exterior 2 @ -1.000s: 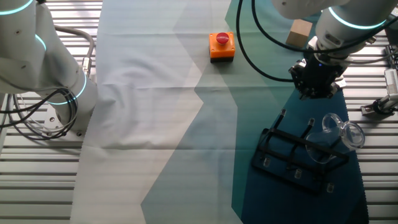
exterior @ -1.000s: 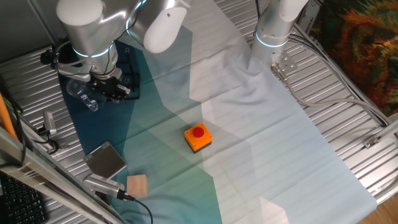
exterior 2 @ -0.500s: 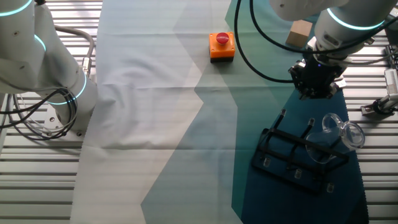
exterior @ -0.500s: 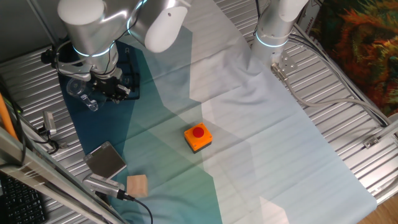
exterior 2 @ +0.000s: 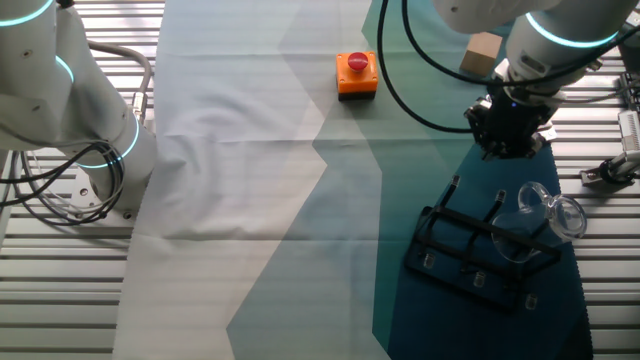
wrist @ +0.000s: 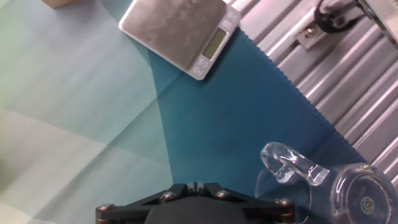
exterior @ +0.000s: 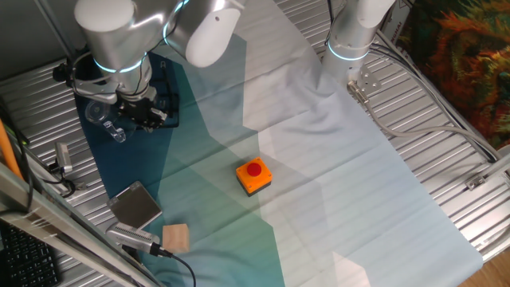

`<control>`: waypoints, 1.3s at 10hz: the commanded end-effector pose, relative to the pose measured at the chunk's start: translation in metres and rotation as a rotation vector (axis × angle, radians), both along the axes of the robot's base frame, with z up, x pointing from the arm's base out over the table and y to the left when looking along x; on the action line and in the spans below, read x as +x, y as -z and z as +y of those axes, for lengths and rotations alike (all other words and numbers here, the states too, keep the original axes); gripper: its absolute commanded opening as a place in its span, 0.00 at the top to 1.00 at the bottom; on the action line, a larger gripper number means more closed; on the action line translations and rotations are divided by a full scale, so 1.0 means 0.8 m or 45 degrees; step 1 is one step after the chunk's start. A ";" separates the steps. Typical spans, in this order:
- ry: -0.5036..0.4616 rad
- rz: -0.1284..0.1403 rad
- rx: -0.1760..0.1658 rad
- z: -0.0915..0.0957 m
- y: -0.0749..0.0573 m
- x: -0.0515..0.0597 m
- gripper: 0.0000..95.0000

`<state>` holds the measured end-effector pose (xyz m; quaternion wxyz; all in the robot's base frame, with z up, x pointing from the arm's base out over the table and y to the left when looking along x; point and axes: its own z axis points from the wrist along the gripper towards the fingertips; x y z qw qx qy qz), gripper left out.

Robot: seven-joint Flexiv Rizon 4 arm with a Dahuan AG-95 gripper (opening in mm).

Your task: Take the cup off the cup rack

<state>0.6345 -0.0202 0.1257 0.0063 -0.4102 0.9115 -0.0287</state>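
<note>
The clear cup (exterior 2: 545, 210) lies tilted at the right end of the black wire cup rack (exterior 2: 475, 250); I cannot tell whether it sits on a peg. In the hand view the cup (wrist: 329, 186) is at the lower right on dark blue cloth, and the rack is out of frame. In one fixed view the cup (exterior: 103, 118) shows left of the hand, which mostly hides the rack (exterior: 166, 104). My gripper (exterior 2: 508, 150) hangs above the cloth just beyond the rack, apart from the cup. Its jaws are together and empty (wrist: 196, 185), also seen in one fixed view (exterior: 143, 119).
An orange button box (exterior 2: 357, 73) stands mid-cloth. A square grey metal scale (wrist: 177, 28) and a wooden block (exterior: 176, 237) lie near the table's edge. A second arm's base (exterior 2: 80, 100) stands at the far side. Cables run over the ribbed metal table (exterior: 446, 119).
</note>
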 end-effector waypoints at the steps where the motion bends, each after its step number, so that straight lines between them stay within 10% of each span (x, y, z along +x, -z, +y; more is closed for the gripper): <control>1: -0.012 0.016 -0.004 0.001 0.000 0.002 1.00; 8: -0.090 0.028 -0.027 0.002 0.001 0.004 1.00; 13: -0.124 0.032 -0.028 0.001 0.021 0.052 1.00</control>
